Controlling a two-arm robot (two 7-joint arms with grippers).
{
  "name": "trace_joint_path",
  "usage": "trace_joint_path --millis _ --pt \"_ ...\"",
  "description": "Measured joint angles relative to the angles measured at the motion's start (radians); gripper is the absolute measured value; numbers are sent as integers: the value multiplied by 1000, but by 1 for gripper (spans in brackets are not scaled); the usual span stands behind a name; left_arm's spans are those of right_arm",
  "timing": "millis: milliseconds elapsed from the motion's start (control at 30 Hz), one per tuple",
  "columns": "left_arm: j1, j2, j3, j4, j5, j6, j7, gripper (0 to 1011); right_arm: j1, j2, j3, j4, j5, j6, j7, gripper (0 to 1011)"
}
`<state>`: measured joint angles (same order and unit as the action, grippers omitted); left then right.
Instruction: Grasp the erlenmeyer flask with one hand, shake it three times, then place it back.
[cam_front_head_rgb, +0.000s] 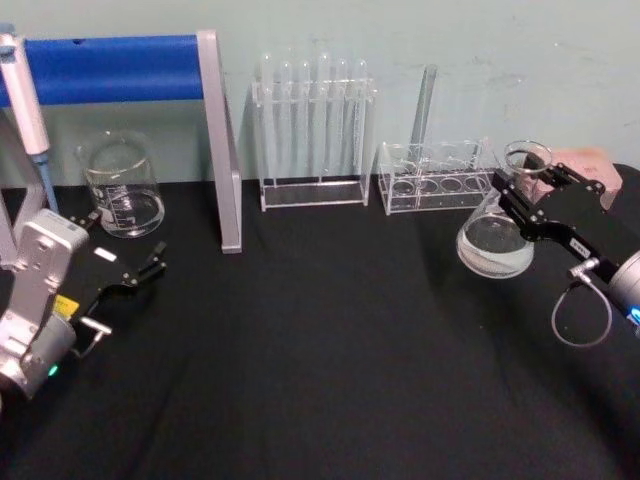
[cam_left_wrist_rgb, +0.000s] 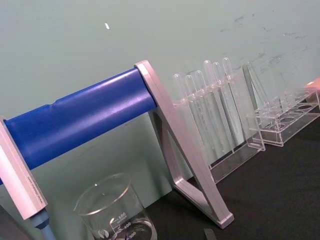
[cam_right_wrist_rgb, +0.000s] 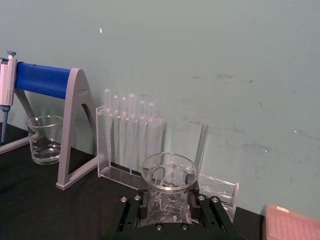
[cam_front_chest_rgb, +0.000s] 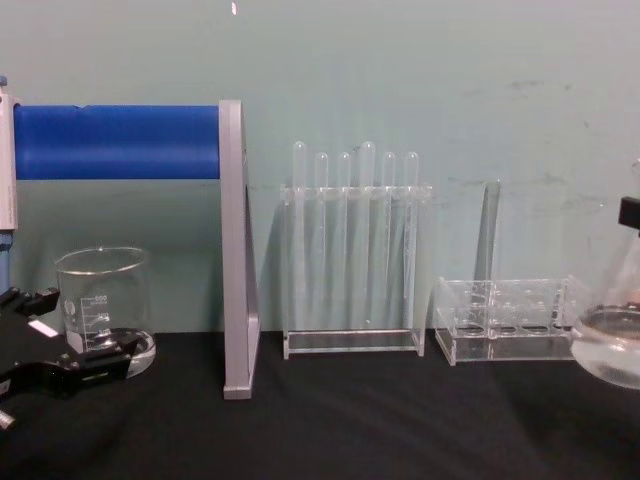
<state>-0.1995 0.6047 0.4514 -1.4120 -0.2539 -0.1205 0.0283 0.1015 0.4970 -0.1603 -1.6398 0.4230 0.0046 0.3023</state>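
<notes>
I have the flask (cam_front_head_rgb: 493, 243) on the right side of the table (cam_front_head_rgb: 330, 330), just in front of the low clear rack (cam_front_head_rgb: 435, 178), and my right pincer (cam_front_head_rgb: 527, 180) is clenched on its narrow neck just under the flared rim. In the right wrist view the black fingers (cam_right_wrist_rgb: 134, 212) sit on either side of the neck, with the flask's (cam_right_wrist_rgb: 167, 200) open mouth pointing up past them. What matters for the next move is that the flask's long axis runs close to upright, wide base down. The pincer comes in from the robot's side and crosses that axis at the neck, so all the weight hangs below the grip.

From the chest view the rounded base (cam_front_chest_rgb: 612, 345) sits low near the table. I cannot tell whether it rests on the black cloth or is just clear of it. There looks to be a little liquid in the bottom.

My judgement is that any shake should run along that upright axis, or swing gently, well clear of the low rack and the tall test tube rack (cam_front_head_rgb: 313, 140). Smooth glass could slip through the fingers.

The left pincer (cam_front_head_rgb: 140, 272) is parked with its fingers apart, far across the table near the beaker (cam_front_head_rgb: 122, 190), holding nothing.
</notes>
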Motion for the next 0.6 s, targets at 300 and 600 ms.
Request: trace_joint_path --millis 300,600 --pt "0 0 0 0 0 0 0 1001 9 -21 -10 1 -10 6 39 449" --pt "0 0 0 0 0 0 0 1001 51 -31 -102 9 0 10 142 448"
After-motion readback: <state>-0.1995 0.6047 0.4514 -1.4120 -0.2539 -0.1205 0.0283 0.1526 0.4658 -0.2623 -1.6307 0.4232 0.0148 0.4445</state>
